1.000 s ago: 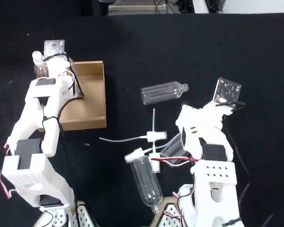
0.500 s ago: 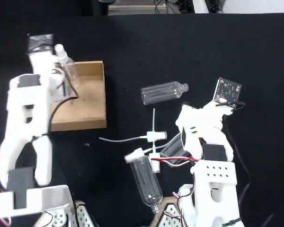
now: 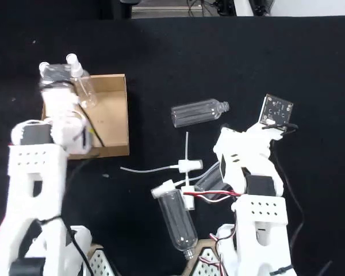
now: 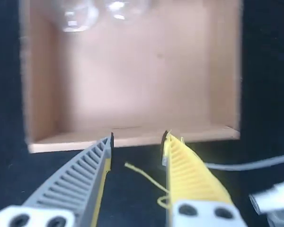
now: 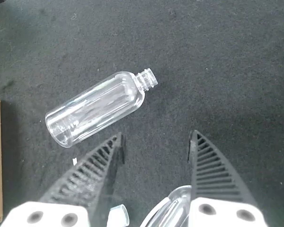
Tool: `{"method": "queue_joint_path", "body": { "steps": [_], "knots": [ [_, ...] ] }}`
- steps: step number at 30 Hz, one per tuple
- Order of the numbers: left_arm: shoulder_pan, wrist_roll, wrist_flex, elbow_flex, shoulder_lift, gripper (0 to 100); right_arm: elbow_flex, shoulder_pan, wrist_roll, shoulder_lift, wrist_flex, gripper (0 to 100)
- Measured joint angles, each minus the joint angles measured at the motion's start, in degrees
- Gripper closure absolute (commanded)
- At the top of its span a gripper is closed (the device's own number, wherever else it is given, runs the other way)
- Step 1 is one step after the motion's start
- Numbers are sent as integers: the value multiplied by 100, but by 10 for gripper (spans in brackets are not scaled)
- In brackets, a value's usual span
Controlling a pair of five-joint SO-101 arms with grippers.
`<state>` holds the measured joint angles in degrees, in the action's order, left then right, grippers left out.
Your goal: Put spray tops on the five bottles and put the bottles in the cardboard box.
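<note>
Black cloth table [image 3: 230, 57], one: it carries everything you have listed below.

Arms, two, white. Your left arm [image 3: 37, 167] runs up the left side of the high view. The left gripper [image 4: 137, 139] hangs over the near wall of the box, jaws apart with nothing between them. Your right arm [image 3: 253, 172] stands at lower right. The right gripper [image 5: 156, 138] is also spread and empty, over bare cloth near the centre bottle.

Cardboard box [image 3: 112, 123], one, open-topped, in the upper left of the high view.

Bottles, clear, five.
- Two capped bottles [image 3: 86, 92] stand inside the box against its far wall, spray tops fitted.
- Centre bottle [image 3: 198, 112], uncapped, lies on the cloth with its neck pointing to the right of the frame.
- Lower bottle [image 3: 178, 221], uncapped, lies with its neck toward the bottom edge.
- Hidden bottle [image 3: 210, 178] lies partly under your right arm; you cannot see its neck.

Loose spray tops, three, white, mid-frame between the uncapped bottles.
- First top [image 3: 187, 165], its tube trailing left.
- Second top [image 3: 188, 188], its tube pointing up the frame.
- Third top [image 3: 164, 188], at the lower bottle's base end.
</note>
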<state>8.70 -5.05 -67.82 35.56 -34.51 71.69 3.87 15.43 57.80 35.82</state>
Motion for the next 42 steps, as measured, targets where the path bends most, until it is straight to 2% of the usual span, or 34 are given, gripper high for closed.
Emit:
{"method": "queue_joint_path", "body": {
  "steps": [11, 15, 21, 29, 37, 42],
  "knots": [
    [-1538, 0, 35, 844, -299, 829, 0, 0, 0, 0, 0, 797],
    [-1626, 0, 571, 1433, -360, 829, 0, 0, 0, 0, 0, 797],
    [-1697, 35, 1248, 1969, -369, 829, -193, -9, 0, -255, -571, 798],
    [-1697, 255, 1354, 1978, -369, 830, -1925, -492, 0, -2875, -677, 800],
    [-1697, 255, 1556, 2207, -369, 830, -3895, -519, 26, -5257, -695, 800],
    [-1697, 255, 1776, 2374, -369, 830, -4642, -527, 686, -6189, -695, 800]
  ]
}}
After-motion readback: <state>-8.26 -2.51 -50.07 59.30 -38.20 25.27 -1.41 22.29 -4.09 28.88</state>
